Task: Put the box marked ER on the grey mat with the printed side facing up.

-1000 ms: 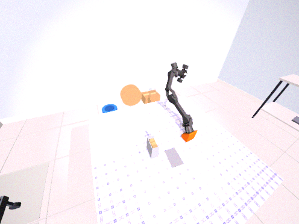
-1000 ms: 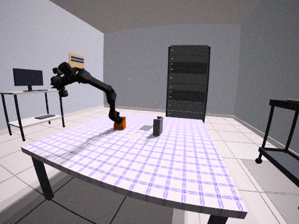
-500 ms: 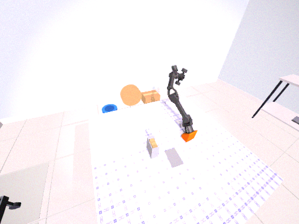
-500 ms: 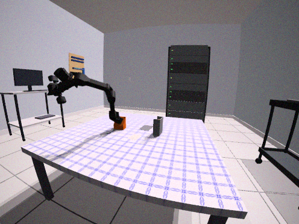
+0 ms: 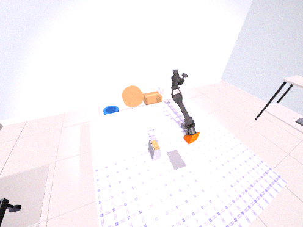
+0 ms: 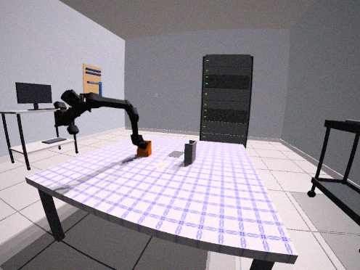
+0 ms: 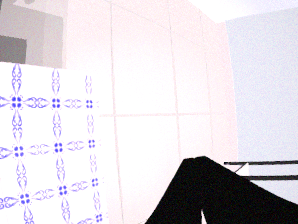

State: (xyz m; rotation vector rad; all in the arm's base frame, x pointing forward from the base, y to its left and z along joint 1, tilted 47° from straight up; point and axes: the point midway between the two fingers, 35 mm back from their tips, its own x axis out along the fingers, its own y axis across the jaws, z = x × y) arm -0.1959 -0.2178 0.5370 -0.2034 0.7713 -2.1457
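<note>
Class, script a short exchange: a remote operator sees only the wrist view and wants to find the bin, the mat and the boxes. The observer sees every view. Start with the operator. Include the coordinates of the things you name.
Operator: I have tablecloth, floor and wall. Where is the bin?
Observer: The bin (image 5: 151, 149) (image 6: 188, 154) stands upright on the table, beside the grey mat (image 5: 176, 159) (image 6: 176, 154).
Operator: Is anything in it?
Observer: Yes, tan tops (image 5: 155, 144) show inside its rim from above; I can't read any codes.
Operator: And where is the arm mounted?
Observer: At an orange base (image 5: 192, 139) (image 6: 146, 152), on the mat's other side from the bin.
</note>
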